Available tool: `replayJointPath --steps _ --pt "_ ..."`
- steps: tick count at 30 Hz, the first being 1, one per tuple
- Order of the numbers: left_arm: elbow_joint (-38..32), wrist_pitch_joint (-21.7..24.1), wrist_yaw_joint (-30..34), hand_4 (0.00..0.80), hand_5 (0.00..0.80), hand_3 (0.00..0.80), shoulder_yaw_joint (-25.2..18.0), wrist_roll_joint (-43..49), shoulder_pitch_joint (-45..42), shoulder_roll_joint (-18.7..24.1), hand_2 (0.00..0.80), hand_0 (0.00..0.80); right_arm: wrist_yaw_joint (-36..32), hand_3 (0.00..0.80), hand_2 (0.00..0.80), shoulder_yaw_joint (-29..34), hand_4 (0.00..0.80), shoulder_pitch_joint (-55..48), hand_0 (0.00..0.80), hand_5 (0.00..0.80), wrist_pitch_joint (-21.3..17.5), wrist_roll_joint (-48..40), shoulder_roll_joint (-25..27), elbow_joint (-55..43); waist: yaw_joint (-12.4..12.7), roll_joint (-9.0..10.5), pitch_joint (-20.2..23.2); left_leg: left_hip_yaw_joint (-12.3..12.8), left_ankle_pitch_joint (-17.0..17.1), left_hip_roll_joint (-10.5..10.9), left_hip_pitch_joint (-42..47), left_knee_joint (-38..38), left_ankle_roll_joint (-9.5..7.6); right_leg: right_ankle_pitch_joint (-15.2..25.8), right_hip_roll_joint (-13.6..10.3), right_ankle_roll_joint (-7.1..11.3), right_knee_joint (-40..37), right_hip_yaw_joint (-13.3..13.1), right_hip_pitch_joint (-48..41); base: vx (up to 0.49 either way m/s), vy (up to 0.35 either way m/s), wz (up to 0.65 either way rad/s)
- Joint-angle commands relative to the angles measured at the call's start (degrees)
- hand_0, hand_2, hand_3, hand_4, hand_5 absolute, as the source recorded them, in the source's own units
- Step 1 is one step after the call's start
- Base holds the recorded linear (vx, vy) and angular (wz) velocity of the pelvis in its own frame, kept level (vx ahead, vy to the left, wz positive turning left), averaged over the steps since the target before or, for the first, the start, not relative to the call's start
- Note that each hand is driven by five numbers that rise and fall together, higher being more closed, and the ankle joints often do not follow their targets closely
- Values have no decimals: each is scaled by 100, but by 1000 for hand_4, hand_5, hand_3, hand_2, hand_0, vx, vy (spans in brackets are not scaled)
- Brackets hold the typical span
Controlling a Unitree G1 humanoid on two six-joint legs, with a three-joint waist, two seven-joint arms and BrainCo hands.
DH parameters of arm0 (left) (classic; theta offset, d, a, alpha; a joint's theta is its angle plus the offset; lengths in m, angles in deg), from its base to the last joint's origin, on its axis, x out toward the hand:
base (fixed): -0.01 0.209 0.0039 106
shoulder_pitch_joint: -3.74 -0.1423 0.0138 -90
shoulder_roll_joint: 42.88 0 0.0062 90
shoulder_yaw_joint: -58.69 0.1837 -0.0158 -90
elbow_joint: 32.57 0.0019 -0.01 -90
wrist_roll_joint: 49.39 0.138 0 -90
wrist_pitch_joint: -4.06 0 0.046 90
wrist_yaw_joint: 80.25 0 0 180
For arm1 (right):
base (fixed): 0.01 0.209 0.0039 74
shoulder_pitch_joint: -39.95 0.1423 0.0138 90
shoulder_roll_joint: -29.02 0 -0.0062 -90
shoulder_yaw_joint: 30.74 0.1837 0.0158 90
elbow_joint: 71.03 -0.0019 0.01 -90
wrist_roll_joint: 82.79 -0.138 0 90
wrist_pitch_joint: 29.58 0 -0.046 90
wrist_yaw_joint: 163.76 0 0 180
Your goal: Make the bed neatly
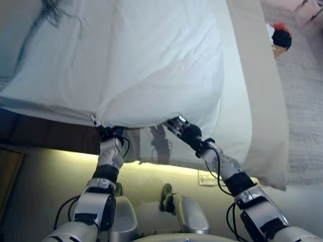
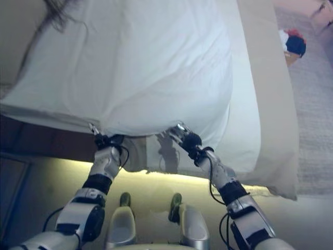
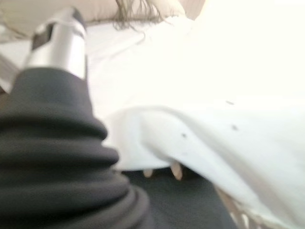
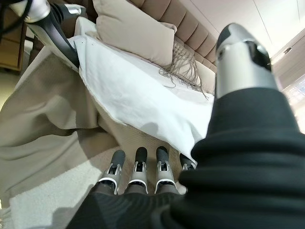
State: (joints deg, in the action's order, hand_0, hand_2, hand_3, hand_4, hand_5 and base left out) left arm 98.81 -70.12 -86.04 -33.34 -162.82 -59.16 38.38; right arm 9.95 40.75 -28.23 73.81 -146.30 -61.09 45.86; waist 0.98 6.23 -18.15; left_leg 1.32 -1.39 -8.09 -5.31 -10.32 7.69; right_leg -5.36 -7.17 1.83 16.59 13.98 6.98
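White sheet lies over the bed, its near edge lifted by both hands. The left hand is open at the near left corner. The right hand is under the edge; I cannot tell whether its fingers hold it. Pull evenly, keeping both hands level, so the sheet lies flat.

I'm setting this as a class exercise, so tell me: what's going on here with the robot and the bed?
The robot stands at the edge of a bed with both arms raised to a white sheet. Its left hand and right hand are at the sheet's near edge, which lifts up off the beige cover below. The right hand's fingers look straight, the sheet's edge lying by its thumb. The left hand's fingers are hidden by cloth. A beige pillow lies at the head of the bed.
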Motion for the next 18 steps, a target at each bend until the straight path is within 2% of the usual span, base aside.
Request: replayJointPath --steps 1,6,10,12,13,15,16,18 --pt "-459 20 457 0 0 0 -190 43 -403 123 0 0 -349 0 0 225 0 -511 0 0 104 292 -27 -286 205 23 699 -97 -133 156 110 -97 -253 233 -225 234 -871 -48 -710 170 166 8" --pt "-378 -148 579 0 0 0 -491 43 -923 237 0 0 -585 0 0 337 0 -1002 0 0 524 661 40 -254 252 -134 1039 -92 -96 212 472 161 -259 276 -298 298 -1067 -37 -1041 131 150 4" --pt "-283 -368 700 0 0 0 -752 43 -1160 463 0 0 -1375 0 0 327 0 -1283 0 0 1282 1036 175 -85 308 -219 1200 -106 -116 255 657 266 -266 268 -347 332 -1145 10 -1221 54 106 2" --pt "-197 -473 777 0 0 0 -849 43 -1237 572 0 0 -1801 0 0 291 0 -1358 0 0 1520 1323 257 49 334 -238 1242 -116 -121 273 700 287 -267 262 -365 345 -1164 43 -1281 9 80 3" --pt "-72 -596 866 0 0 0 -967 43 -1316 692 0 0 -2289 0 0 232 0 -1415 0 0 1737 1744 356 306 378 -257 1281 -127 -131 298 727 292 -272 260 -383 353 -1177 62 -1325 -4 82 2" --pt "153 -769 987 0 0 0 -1095 43 -1363 834 0 0 -2923 0 0 152 0 -1444 0 0 1854 2386 475 695 409 -273 1319 -136 -132 320 760 314 -282 261 -403 370 -1191 89 -1367 -8 74 2" --pt "324 -873 1067 0 0 0 -1171 59 -1387 954 0 0 -3545 0 0 46 0 -1465 0 0 1911 3328 619 1057 433 -282 1328 -139 -164 334 806 320 -280 231 -409 382 -1184 99 -1412 -19 59 3" --pt "630 -1030 1234 0 0 0 -1240 51 -1350 1128 0 0 -3943 0 0 -139 0 -1442 0 0 1535 4431 866 1755 469 -279 1346 -165 -134 370 800 338 -300 264 -437 397 -1190 118 -1411 -41 48 3"
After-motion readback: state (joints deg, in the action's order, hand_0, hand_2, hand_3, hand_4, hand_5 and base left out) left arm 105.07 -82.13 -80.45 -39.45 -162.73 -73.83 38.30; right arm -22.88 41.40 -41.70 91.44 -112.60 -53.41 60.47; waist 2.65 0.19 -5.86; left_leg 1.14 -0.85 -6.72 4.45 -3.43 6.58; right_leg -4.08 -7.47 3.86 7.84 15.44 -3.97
